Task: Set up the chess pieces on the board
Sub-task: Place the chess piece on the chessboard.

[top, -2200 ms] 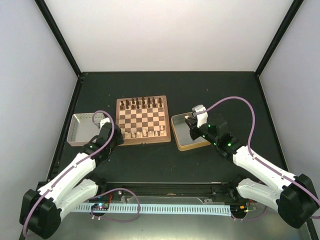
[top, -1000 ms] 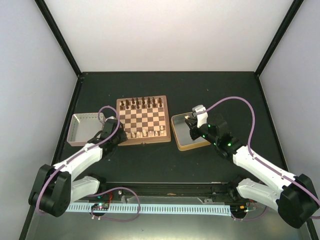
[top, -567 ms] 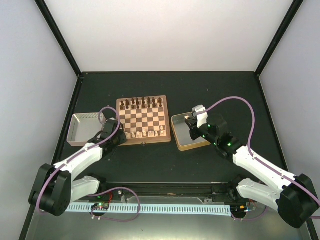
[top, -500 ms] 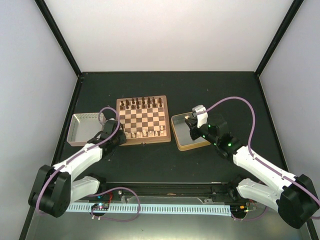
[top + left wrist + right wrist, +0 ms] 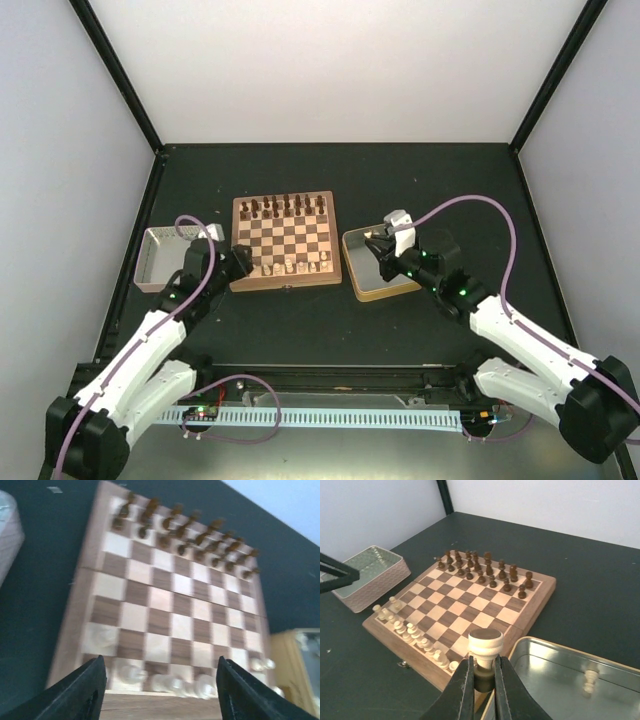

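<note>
pinching a pale piece [image 5: 485,642] upside down, the right gripper [image 5: 484,677] hangs over the tin's [image 5: 550,680] board-side edge, likely to carry it to the board [image 5: 470,605]. another piece [image 5: 590,680] waits in the tin. the left gripper [image 5: 160,685] stands spread and empty over the pale row [image 5: 170,682] at the near edge. dark men [image 5: 487,572] fill the far rows.

The dark table [image 5: 330,320] carries three things: the board [image 5: 285,284], a pale tin [image 5: 147,283] (left of it) and a gold-rimmed tin [image 5: 378,293].
</note>
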You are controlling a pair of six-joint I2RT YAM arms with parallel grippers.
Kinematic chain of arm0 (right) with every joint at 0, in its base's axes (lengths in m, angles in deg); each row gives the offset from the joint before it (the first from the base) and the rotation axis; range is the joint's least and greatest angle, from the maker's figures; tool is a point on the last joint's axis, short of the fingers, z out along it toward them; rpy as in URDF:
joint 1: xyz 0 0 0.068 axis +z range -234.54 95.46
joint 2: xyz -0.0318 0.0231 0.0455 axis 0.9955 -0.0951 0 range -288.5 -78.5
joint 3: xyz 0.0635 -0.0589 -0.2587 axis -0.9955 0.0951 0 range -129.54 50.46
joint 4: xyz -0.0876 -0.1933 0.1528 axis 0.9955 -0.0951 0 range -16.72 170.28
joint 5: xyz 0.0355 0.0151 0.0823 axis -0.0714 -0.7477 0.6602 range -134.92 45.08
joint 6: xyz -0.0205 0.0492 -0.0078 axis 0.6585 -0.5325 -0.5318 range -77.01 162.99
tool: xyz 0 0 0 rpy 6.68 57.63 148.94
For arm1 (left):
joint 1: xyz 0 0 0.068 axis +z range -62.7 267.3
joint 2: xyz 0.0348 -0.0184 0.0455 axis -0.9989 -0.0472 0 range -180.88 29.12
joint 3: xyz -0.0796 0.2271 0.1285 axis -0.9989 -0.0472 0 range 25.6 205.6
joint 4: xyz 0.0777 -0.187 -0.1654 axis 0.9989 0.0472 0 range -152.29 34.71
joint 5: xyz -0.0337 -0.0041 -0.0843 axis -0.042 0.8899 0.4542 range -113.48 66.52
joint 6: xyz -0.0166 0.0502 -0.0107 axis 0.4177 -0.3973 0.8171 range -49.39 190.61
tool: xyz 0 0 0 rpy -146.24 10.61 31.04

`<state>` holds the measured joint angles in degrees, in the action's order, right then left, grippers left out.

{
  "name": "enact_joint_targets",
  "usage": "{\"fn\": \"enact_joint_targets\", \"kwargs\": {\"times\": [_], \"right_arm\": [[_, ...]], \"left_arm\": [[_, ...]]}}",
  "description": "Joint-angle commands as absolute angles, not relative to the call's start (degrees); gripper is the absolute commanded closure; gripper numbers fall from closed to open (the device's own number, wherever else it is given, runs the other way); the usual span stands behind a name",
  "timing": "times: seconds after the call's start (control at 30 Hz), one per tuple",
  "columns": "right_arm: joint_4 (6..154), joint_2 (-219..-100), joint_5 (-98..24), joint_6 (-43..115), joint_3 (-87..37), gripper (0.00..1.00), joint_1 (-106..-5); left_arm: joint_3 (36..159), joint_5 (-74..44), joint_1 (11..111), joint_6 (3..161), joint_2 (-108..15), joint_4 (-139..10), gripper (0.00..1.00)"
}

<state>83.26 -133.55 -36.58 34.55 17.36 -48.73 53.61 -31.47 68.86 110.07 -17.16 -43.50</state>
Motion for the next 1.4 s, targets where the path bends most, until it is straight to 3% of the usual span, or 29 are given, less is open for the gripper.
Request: {"fn": "enact_joint_targets", "kwargs": {"times": [0.0, 0.13, 0.3, 0.47, 0.67, 0.93, 1.37], "right_arm": [[86.77, -135.79, -30.41, 33.61, 17.09, 0.92, -48.70], [86.97, -138.92, -26.10, 32.38, 15.63, 0.92, -48.73], [87.66, -140.91, -19.58, 33.79, 15.30, 0.92, -48.73], [84.73, -144.69, -10.92, 35.90, 12.56, 0.92, -48.15], [81.74, -147.12, -9.59, 38.31, 10.21, 0.92, -45.96], [80.78, -147.71, -9.80, 39.11, 9.69, 0.92, -45.01], [80.58, -148.26, -12.57, 38.35, 9.24, 0.93, -44.89]], "left_arm": [[56.56, -13.26, 69.06, 105.30, -16.39, -51.74, 0.34], [60.35, 7.22, 68.78, 103.67, -22.29, -56.89, 0.27], [63.49, 23.22, 66.48, 106.18, -29.44, -65.19, 0.26], [68.49, 29.31, 60.90, 106.76, -36.54, -65.18, 0.25], [72.04, 32.15, 56.60, 107.06, -42.93, -64.32, 0.28], [73.44, 30.04, 56.02, 107.84, -47.96, -62.73, 0.43], [74.49, 33.54, 55.83, 110.82, -51.64, -63.76, 0.85]]}}
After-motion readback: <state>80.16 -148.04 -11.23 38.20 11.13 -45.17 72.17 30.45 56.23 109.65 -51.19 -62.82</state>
